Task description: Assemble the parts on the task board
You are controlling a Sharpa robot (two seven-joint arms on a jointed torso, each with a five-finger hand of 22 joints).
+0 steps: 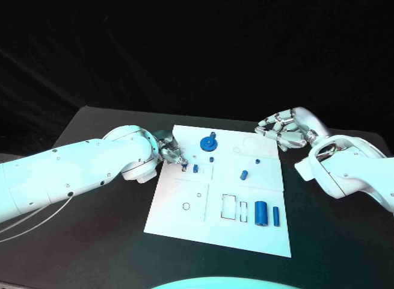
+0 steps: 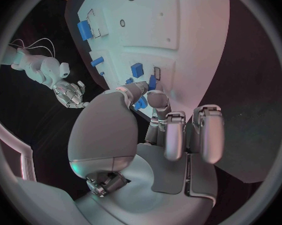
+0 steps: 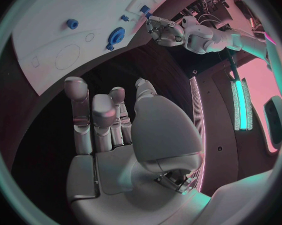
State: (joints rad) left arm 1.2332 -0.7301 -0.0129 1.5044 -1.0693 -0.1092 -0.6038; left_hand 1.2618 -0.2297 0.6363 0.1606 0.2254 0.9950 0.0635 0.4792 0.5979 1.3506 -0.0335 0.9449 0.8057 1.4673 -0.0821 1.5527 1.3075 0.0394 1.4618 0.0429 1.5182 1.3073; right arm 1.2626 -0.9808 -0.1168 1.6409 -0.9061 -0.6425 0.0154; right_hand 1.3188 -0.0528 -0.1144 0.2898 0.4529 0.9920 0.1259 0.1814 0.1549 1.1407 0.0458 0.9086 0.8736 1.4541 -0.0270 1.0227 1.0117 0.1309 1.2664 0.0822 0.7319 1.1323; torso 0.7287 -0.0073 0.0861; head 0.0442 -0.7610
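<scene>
The left hand point(image 1: 172, 152) is reaching in from nine o'clock and holding its fingertips above the left edge of the task board point(image 1: 188, 220), near its upper left area. In the left wrist view the left hand's fingers point(image 2: 155, 99) are closed around a small blue part point(image 2: 152, 82), holding it just above the board. Just beside those fingertips, a small blue peg point(image 1: 197, 167) is standing on the board.

Moving rightward, a blue gear-shaped part point(image 1: 209, 143) is sitting near the board's twelve o'clock edge, with a tiny blue piece point(image 1: 212, 159) just below it. Toward the centre a short blue cylinder point(image 1: 243, 175) is lying tilted, and a smaller blue dot point(image 1: 257, 161) is sitting up and to its right. At about five o'clock on the board, a thick blue rod point(image 1: 261, 213) and a thinner blue rod point(image 1: 277, 216) are lying side by side, beside outlined rectangular slots point(image 1: 229, 206).

At two o'clock, just off the board's upper right corner, the right hand point(image 1: 282, 129) is hovering above the black table point(image 1: 101, 126). Its fingers point(image 3: 90, 117) are curling loosely, slightly apart, holding nothing.
</scene>
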